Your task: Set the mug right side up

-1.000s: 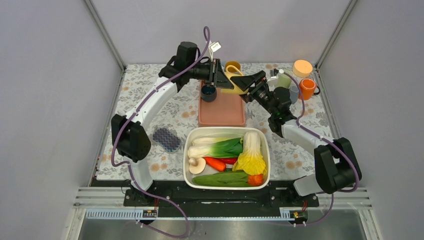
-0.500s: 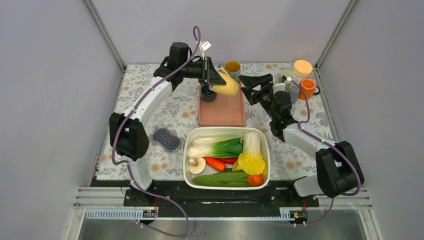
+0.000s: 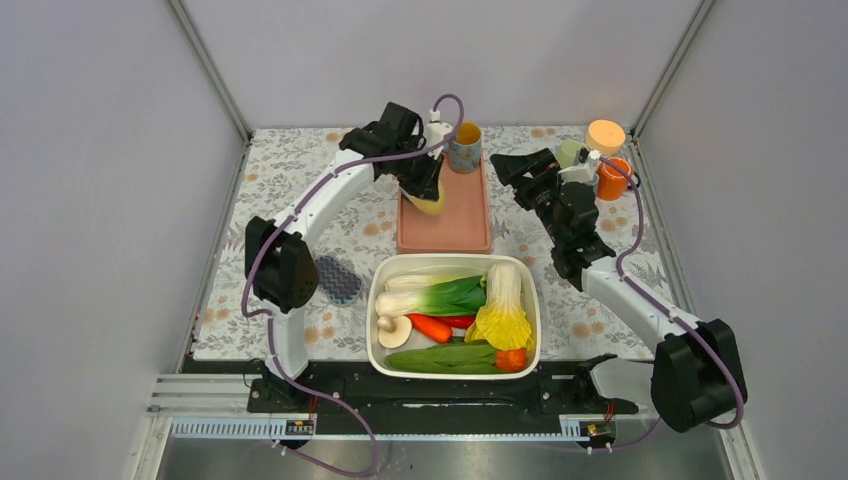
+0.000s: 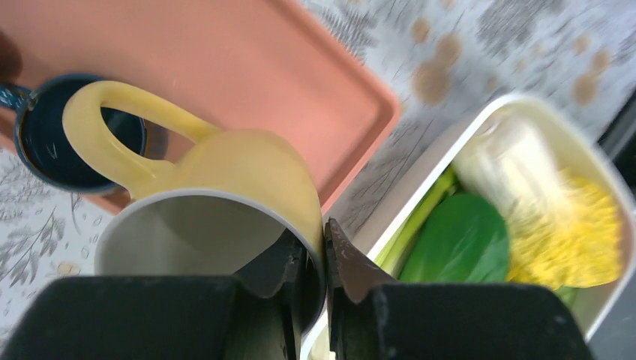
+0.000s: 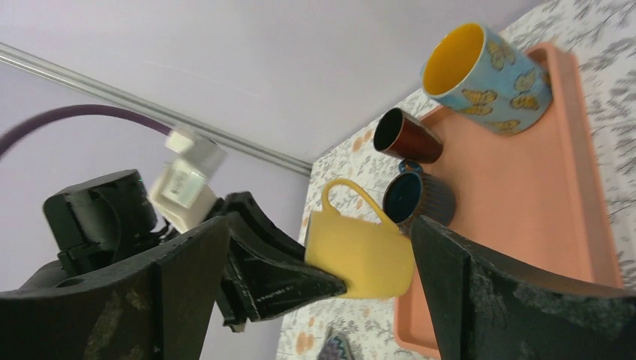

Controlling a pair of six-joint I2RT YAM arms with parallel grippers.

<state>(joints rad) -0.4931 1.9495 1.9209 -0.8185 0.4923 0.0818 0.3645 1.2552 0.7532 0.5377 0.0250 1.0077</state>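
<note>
**Subject item.** The mug (image 4: 247, 180) is yellow, glossy and round-walled, with a loop handle. It hangs tilted over the near-left part of the tray (image 3: 450, 228), its mouth turned toward the left gripper (image 4: 315, 247). I cannot tell whether its base touches the tray.

**Grippers.** The left gripper is clenched on the mug's rim, one finger inside the wall and one outside, away from the handle. The right gripper (image 3: 525, 163) is spread wide and grasps nothing. It is raised to the right of the tray, facing the mug.

**Containers.**
- Tray: salmon plastic, rectangular, matte, with a low raised lip.
  - The butterfly mug (image 5: 487, 67) stands upright at the tray's far-right corner. It is pale blue with orange butterflies and yellow inside, and nothing shows in it.
  - The blue cup (image 5: 416, 196) is dark with a ribbed wall and stands at the tray's far-left, just beside the mug. Its interior is too dark to judge.
  - The red cup (image 5: 405, 136) is small, dark and glossy, just behind the blue cup. I cannot tell whether it stands on the tray.
- Tub (image 3: 372, 300): white, rectangular with rounded corners, just in front of the tray. It is packed with a leek (image 3: 440, 295), a cabbage (image 3: 503, 300), a carrot (image 3: 432, 327), a mushroom (image 3: 392, 331) and other vegetables.

**Desk** (image 3: 250, 200). It is covered with a floral cloth. A dark patterned sponge (image 3: 333, 278) lies left of the tub. An orange cup (image 3: 612, 178) stands at the far right.
</note>
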